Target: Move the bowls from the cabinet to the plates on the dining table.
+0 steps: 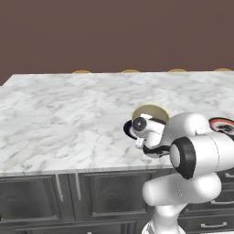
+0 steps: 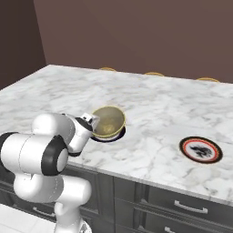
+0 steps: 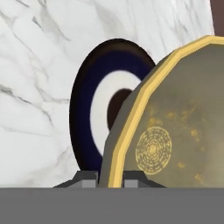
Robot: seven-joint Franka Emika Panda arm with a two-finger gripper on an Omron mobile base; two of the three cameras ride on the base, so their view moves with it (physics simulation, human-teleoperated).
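Near front edge of dining table (image 2: 150, 104): olive-yellow bowl (image 2: 108, 121) tilted over navy-rimmed plate (image 3: 94, 118)
Gripper (image 3: 109, 178): jaws pinching bowl rim

The bench (image 1: 68, 119) is viewed forward and down from behind the arm, left and right. Both views share the olive bowl (image 2: 108, 122). It is seen very close along the hand.

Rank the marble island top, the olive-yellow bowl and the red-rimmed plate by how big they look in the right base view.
1. Marble island top, by far the largest.
2. Olive-yellow bowl and red-rimmed plate: near enough alike across that I won't rank them. The bowl shows more height, tilted in the hand's grip.
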